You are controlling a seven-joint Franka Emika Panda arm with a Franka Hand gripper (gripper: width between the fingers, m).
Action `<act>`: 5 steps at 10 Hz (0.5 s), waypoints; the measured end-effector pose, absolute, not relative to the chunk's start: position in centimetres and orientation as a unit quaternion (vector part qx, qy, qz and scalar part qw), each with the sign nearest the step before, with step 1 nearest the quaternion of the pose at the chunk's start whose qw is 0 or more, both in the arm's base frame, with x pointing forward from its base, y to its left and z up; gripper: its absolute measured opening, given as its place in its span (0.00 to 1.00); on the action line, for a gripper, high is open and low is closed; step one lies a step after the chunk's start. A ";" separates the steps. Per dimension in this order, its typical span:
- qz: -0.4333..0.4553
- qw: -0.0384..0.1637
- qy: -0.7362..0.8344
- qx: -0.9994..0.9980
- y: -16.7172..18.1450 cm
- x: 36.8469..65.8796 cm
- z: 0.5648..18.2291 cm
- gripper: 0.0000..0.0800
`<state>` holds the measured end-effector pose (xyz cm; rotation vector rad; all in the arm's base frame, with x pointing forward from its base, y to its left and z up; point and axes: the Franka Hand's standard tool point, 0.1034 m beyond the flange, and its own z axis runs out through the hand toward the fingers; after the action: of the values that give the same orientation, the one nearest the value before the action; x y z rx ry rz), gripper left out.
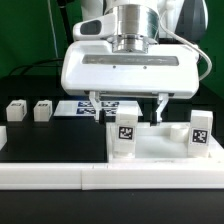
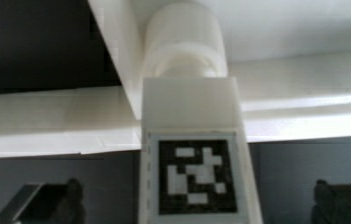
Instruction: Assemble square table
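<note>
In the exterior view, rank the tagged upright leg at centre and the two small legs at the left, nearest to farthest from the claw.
1. Centre upright leg: standing between the jaws of the claw.
2. Inner small leg: exterior view's left.
3. Outer small leg: farthest left.

I read the square panel as plain white. First leg on it, toward exterior view's left: white w/ blk-&-wht pixel tag, and wrist cam shows same on first leg. Second leg on panel: white, same tag type. Loose leg A and loose leg B, well off panel: white, dark tags. Tabletop beside panel: black. Marker board behind panel: white, blk tags. Gripper above panel: white body, dark fingers.
</note>
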<state>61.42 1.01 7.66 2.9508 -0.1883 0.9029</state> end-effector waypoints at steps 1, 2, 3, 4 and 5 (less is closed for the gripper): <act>0.290 0.025 -0.061 0.955 1.0 61.4 7.6 0.81; 0.260 0.015 -0.064 0.963 1.1 61.7 7.6 0.81; 0.247 0.008 -0.067 0.967 1.0 62.5 8.3 0.81; 0.223 -0.001 -0.070 0.972 1.0 63.1 8.6 0.81; 0.219 -0.004 -0.072 0.973 1.0 63.7 9.0 0.81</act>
<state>63.67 1.01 8.98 3.0642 -0.2267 0.6895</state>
